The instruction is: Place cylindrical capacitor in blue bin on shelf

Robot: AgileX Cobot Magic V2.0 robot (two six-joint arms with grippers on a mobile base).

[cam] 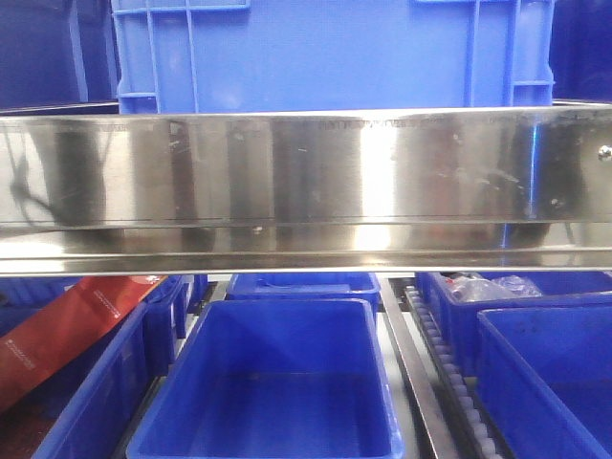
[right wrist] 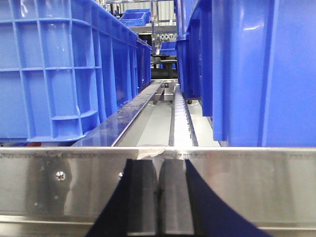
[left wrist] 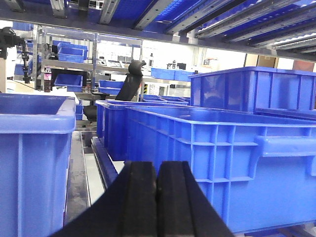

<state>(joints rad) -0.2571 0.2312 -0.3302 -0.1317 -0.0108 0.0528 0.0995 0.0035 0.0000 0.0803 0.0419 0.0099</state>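
Both pincers, left (left wrist: 157,197) and right (right wrist: 159,197), pressed together empty; shelf beam (cam: 306,177) hides the bins behind.

Readable text is scarce across all three views.

Front view: the steel front beam (cam: 306,172) of the shelf carries a faint line of stamped or printed characters along its upper edge, right of centre; the letters are too small and washed out by glare to read.

Front view, lower left: a red package (cam: 67,330) lies tilted across a blue bin (cam: 96,382). White lettering runs lengthwise along it in two places; no word resolves.

Left wrist view: background shelving and bins show no legible labels.

Right wrist view: the beam (right wrist: 247,182) and bin walls bear no readable marks.
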